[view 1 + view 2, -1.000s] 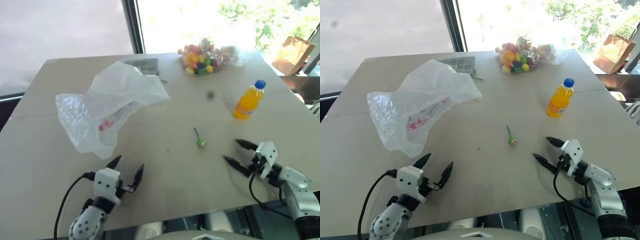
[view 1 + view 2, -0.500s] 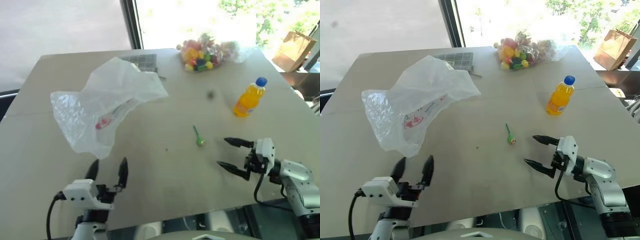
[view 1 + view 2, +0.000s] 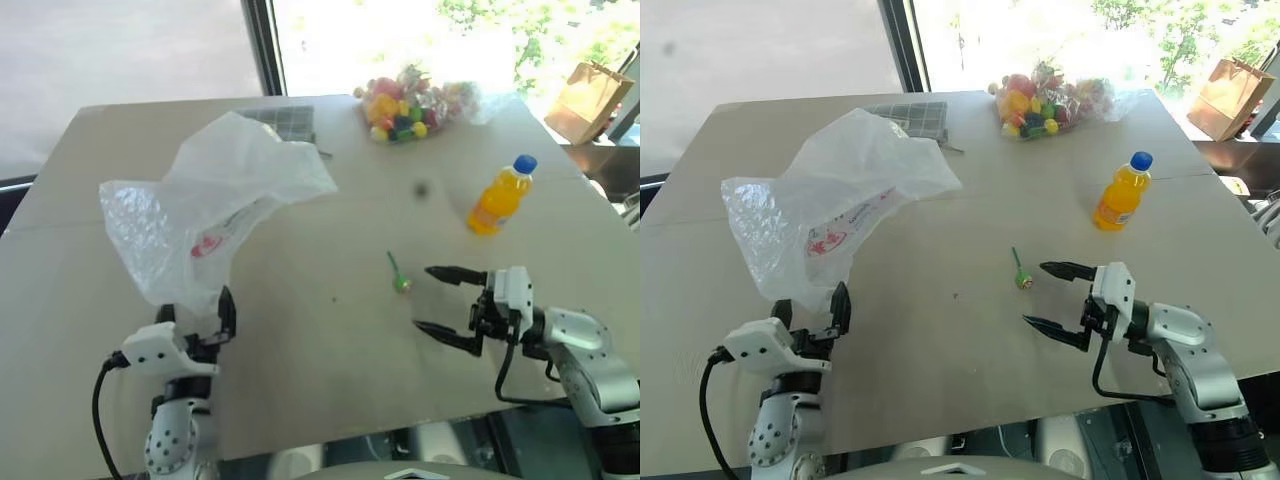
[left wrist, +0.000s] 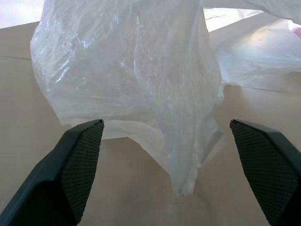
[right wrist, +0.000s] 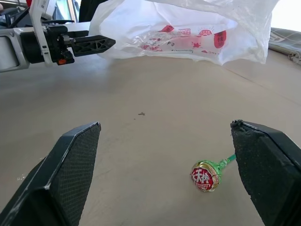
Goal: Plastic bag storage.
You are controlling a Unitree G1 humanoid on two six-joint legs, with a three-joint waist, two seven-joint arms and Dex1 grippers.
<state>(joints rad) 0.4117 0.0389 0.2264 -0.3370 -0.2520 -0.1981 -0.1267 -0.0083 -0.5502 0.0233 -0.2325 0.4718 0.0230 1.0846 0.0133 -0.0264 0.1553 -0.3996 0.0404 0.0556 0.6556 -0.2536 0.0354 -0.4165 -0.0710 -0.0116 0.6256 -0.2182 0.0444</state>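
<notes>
The plastic bag (image 3: 215,205), crinkly translucent white film with red print, lies bunched on the left half of the table (image 3: 330,350). My left gripper (image 3: 197,308) points forward at the bag's near tip, open, and the fingertips stand on either side of that tip (image 4: 141,70). Whether they touch it I cannot tell. On the right side of the table my right gripper (image 3: 425,298) points leftward, open and holding nothing. In the right wrist view the bag's red print (image 5: 188,33) and the left gripper (image 5: 89,44) lie ahead.
A green-stemmed lollipop (image 3: 399,277) lies just in front of the right gripper. An orange bottle (image 3: 497,197) stands at the right. At the far edge lie a clear bag of colourful balls (image 3: 410,105) and a grey checked mat (image 3: 290,123). A brown paper bag (image 3: 590,100) stands beyond the table.
My left gripper has swung round to point straight at the bag and moved up to its near tip. The right gripper has risen and shifted left toward the lollipop.
</notes>
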